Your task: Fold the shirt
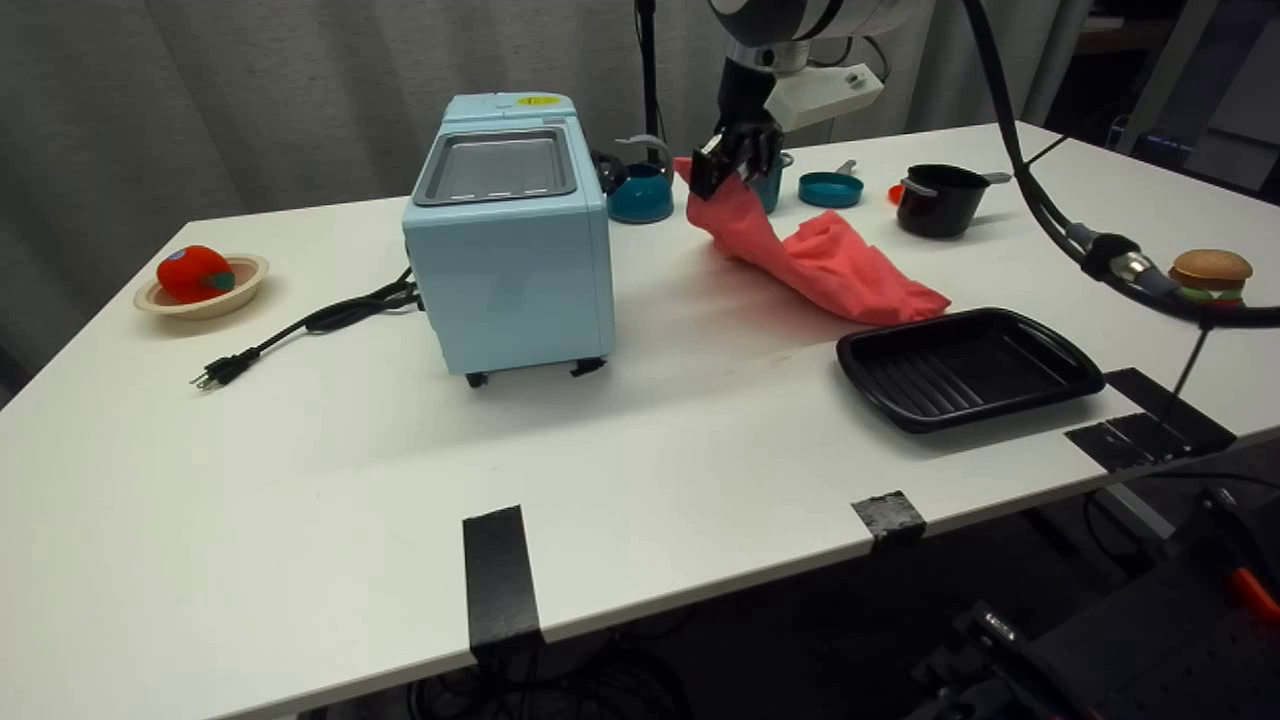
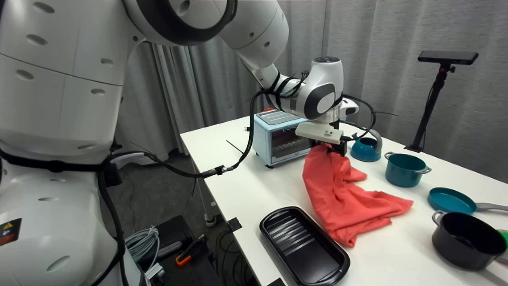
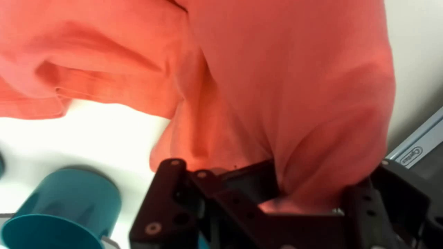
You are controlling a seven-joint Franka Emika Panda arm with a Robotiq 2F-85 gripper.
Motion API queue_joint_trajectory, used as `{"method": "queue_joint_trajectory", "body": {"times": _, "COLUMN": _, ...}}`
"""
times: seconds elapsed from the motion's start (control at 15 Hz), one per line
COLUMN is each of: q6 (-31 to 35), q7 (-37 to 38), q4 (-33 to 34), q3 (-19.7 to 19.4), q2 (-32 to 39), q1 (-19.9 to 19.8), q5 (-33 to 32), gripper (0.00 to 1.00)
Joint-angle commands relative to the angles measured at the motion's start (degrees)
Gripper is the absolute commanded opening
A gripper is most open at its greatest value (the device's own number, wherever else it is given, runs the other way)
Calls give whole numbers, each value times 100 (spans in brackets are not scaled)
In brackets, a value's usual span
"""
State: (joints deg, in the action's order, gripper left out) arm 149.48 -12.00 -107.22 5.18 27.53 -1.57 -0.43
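In the wrist view, the shirt (image 3: 294,86) covers part of the fingers (image 3: 256,181) and passes beyond the upper edge. In an exterior view, the right edge cuts a green thing (image 2: 505,235), so I cannot identify it.

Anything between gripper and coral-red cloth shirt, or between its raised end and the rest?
Nothing visible: the black gripper holds the coral-red cloth shirt by its raised end, and no object shows between that and the part below. The black rectangular pan sits just beside the lower edge.

Coral-red shirt (image 2: 337,194), rumpled, one end held up, rest sprawled on table (image 1: 300,500)
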Motion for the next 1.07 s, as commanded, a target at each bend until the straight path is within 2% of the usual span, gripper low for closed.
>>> {"method": "queue_joint_trajectory", "body": {"times": 0.0, "q6": -255, "q7": 297, "q4": 196, "q3": -298, "q2": -50, "q1": -61, "q5": -24, "gripper": 0}}
{"method": "queue_joint_trajectory", "body": {"times": 0.47, "q6": -858, "q7": 1120, "q4": 306, "q3": -1149, "q2": 162, "q1": 1, "q5": -586, "gripper": 0}}
{"method": "queue_joint_trajectory", "body": {"times": 0.53, "q6": -995, "q7": 1276, "q4": 352, "q3": -1255, "q2": 204, "q1": 33, "q5": -712, "gripper": 25}}
{"method": "queue_joint_trajectory", "body": {"times": 0.6, "q6": -1107, "q7": 1365, "q4": 390, "q3": -1294, "q2": 237, "q1": 23, "q5": -757, "gripper": 26}}
{"method": "queue_joint_trajectory", "body": {"times": 1.0, "q6": -1662, "q7": 1583, "q4": 667, "q3": -1345, "q2": 319, "q1": -31, "q5": -880, "gripper": 71}}
